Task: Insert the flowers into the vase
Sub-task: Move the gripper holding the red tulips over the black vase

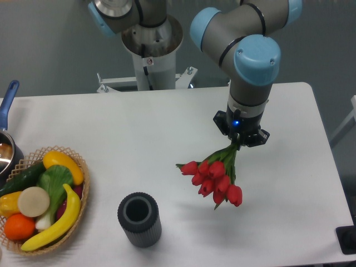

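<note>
Red tulips, the flowers (214, 178), hang in the air over the white table (139, 139). The gripper (240, 139) is squeezed tight on their green stems, with the buds pointing down and to the left. The dark grey vase (139, 218) stands upright near the front edge, well apart from the bunch, beside a basket (83, 189) of fruit. This looks like the carrying step. Next, the arm needs to turn the bunch stems-down and line it up over the round mouth.
</note>
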Available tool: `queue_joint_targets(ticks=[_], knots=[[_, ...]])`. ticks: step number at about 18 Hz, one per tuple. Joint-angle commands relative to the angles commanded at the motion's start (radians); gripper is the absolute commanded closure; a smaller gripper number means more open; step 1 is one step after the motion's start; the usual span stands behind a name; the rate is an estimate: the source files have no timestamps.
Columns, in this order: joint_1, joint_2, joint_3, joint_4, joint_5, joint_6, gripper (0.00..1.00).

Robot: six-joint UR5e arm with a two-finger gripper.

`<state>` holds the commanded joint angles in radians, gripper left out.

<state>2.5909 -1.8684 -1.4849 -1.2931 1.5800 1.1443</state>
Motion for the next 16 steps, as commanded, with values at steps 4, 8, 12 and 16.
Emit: queue_joint_targets(ticks=[4,8,12,16], knots=[[0.0,0.003,0.002,0.0,-0.006,-0.002,0.96],[-0.009,0.008,-0.003,0.009,-0.056,-0.002,0.96],[-0.002,0.018,-0.002,0.112,-0.271,-0.018,0.96],[-0.006,0.029,0.002,0.224,-0.415,-0.11,0.96]])
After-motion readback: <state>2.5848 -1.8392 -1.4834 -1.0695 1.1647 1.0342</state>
